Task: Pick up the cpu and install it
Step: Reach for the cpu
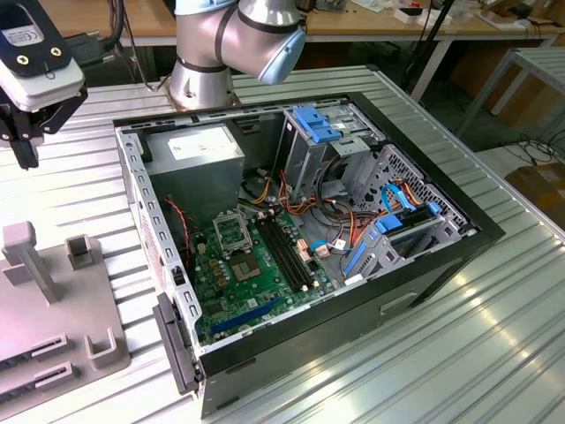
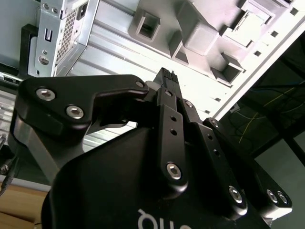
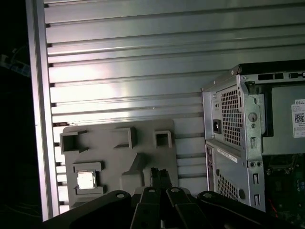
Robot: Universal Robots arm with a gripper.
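cpu (image 3: 86, 180): one, pale square chip, lying flat in a pocket of the grey fixture plate (image 3: 109, 157), first wrist view. Square, so no long axis to speak of; its edges run parallel to the plate's edges.

Gripper (image 3: 159, 172): one. It hangs above the same plate, apart from the chip, nothing touching. Put the dial on the fingertips with the computer case (image 3: 228, 119) at 3 o'clock: the cpu sits at about 9, on the side away from the case.

Second wrist view: fingers (image 2: 164, 102) drawn together to the tips, nothing held between them.

Exterior view: gripper (image 1: 26, 155) at roughly 10 o'clock from the open case (image 1: 477, 234), plate (image 1: 53, 309) at about 8.

Also counted: one socket frame (image 1: 231, 235) on the green board inside the case; one ribbed metal table (image 3: 124, 71).
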